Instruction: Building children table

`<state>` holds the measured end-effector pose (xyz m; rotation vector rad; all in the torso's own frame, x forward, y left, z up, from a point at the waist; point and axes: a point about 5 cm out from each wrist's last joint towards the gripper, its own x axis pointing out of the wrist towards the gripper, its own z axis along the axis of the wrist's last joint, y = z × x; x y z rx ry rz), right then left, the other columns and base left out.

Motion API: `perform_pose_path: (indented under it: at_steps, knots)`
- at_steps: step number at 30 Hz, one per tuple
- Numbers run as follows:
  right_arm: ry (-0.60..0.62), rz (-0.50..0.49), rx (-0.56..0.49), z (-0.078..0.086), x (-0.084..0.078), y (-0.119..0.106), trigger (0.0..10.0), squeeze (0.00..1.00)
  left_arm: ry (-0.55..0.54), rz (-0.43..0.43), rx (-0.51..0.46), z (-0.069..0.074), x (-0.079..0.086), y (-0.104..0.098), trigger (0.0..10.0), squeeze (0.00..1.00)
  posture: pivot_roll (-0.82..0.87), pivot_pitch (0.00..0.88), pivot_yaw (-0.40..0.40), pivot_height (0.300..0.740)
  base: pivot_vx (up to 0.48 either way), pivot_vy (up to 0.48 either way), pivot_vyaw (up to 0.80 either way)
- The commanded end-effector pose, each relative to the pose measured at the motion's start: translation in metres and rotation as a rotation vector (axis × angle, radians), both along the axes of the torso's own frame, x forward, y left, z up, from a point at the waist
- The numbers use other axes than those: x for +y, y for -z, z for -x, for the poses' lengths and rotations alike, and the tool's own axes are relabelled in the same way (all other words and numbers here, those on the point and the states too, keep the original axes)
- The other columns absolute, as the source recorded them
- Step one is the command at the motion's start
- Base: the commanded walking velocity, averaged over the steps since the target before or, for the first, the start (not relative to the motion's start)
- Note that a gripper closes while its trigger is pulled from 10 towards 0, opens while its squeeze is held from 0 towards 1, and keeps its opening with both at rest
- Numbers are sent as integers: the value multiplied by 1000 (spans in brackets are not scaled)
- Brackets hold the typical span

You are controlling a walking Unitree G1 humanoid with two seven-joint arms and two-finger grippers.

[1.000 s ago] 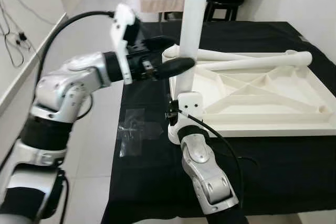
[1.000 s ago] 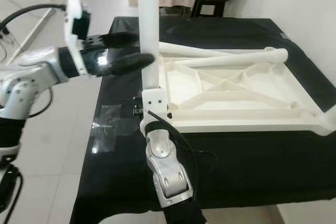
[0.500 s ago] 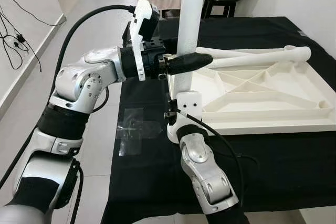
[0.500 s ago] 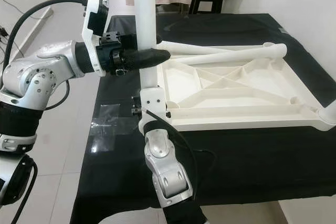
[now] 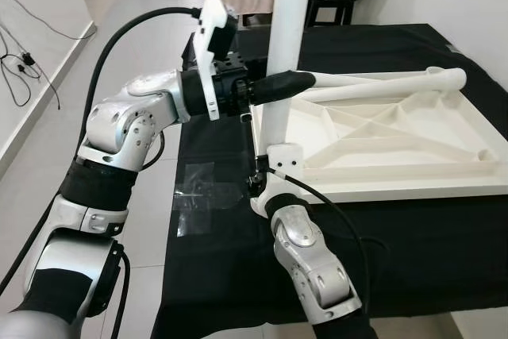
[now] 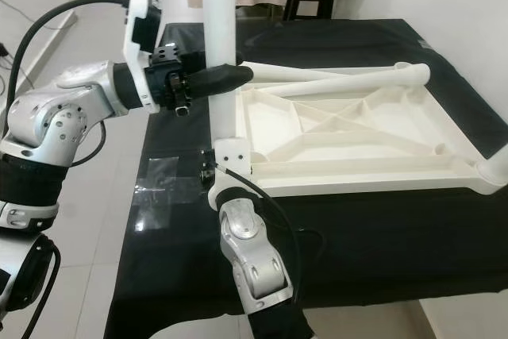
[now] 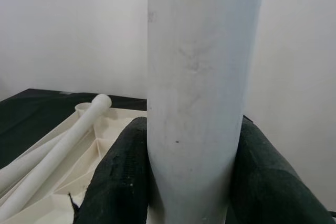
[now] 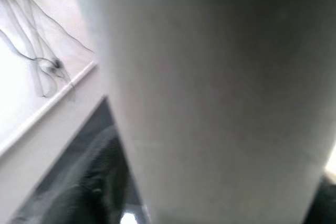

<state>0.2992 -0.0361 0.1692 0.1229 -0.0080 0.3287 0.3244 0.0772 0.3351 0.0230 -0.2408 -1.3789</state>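
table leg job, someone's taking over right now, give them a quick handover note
Left gripper: fingers clamped round the upright white leg, partway up.
Right gripper: at the leg's base; fingers can't be judged.
Tabletop lies upside down on the black cloth, the leg standing at its near left corner.
Two loose legs rest across its far side.
Left: seat this leg, then fit the others.

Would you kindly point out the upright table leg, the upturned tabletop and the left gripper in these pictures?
upright table leg (image 5: 279,109), left eye view, on its shaft below the gripper.
upturned tabletop (image 6: 373,176), right eye view, on its near rim.
left gripper (image 5: 298,81), left eye view, between the fingertips clasping the leg.
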Motion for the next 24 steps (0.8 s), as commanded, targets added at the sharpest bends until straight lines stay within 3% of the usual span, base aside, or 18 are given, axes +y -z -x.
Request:
perform_pose_path:
  at_steps: [1,2,5,7,8,9,11,13,18,21,22,23,24]
  knots:
    - [-237,-104,2,5,28,-9,10000,1000,100,-40,17,9,-13,9,0,0,33,164,11,740,0,0,0]
    - [-237,-104,2,5,28,-9,10000,1000,100,-40,17,9,-13,9,0,0,33,164,11,740,0,0,0]
    - [-500,46,-155,-16,-5,-34,10000,1000,107,-38,11,9,-13,8,0,0,27,160,9,740,0,0,0]
    - [-534,83,-168,-19,-11,-36,10000,1000,108,-37,9,9,-14,8,0,0,27,160,9,740,0,0,0]
    - [-586,139,-173,-22,-19,-37,10000,573,109,-36,8,10,-14,8,0,0,27,158,8,740,0,0,0]
    - [-650,190,-170,-24,-26,-37,10000,0,110,-35,7,10,-14,8,0,0,27,158,8,740,0,0,0]
    - [-783,286,-152,-28,-41,-37,10000,0,112,-30,6,11,-14,8,0,0,29,159,12,740,0,0,0]
    - [-832,322,-135,-31,-49,-36,10000,0,113,-26,6,12,-14,8,0,0,29,159,12,740,0,0,0]
    - [-796,306,-121,-51,-61,-46,10000,0,113,-23,7,13,-12,9,0,0,27,159,12,740,0,0,0]
    - [-826,215,-111,-63,-66,-54,10000,0,100,-15,8,13,-7,8,0,0,29,159,5,740,0,0,0]
    - [-837,191,-108,-64,-67,-55,7255,0,94,-11,9,12,-6,8,0,0,30,158,1,740,0,0,0]
    - [-837,191,-108,-64,-67,-55,7255,0,94,-11,9,12,-6,8,0,0,30,158,1,740,0,0,0]
    - [-842,174,-108,-65,-67,-55,2471,0,90,-7,9,12,-5,7,0,0,30,158,0,740,0,0,0]
